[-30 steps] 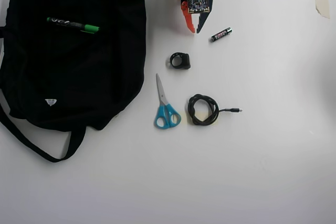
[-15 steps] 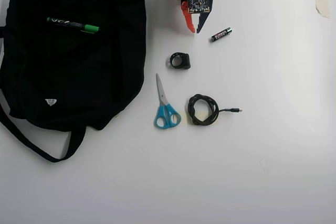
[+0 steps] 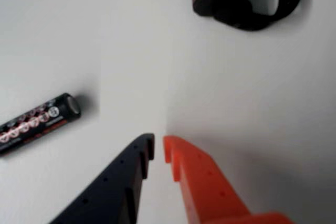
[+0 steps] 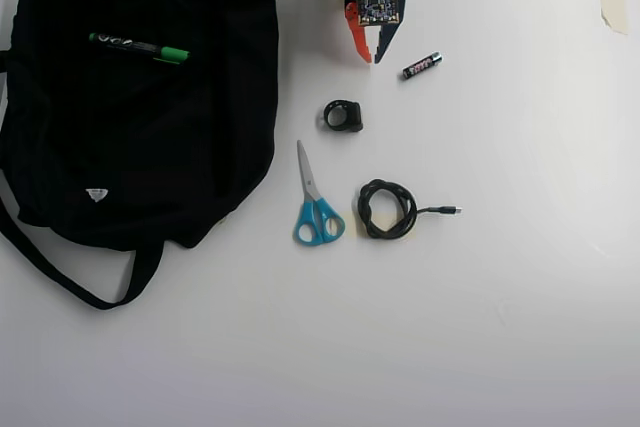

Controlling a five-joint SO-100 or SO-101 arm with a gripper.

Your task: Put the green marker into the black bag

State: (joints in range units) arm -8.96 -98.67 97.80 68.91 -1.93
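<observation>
The green marker lies on top of the black bag at the upper left of the overhead view, its green cap pointing right. My gripper hangs at the top centre, well to the right of the bag and apart from the marker. In the wrist view my gripper shows a black finger and an orange finger nearly touching, shut with nothing between them. The marker and the bag are out of the wrist view.
A black battery with pink print lies just right of the gripper, also at the wrist view's left. A black ring-shaped part, blue-handled scissors, a coiled black cable and a tape strip lie on the white table.
</observation>
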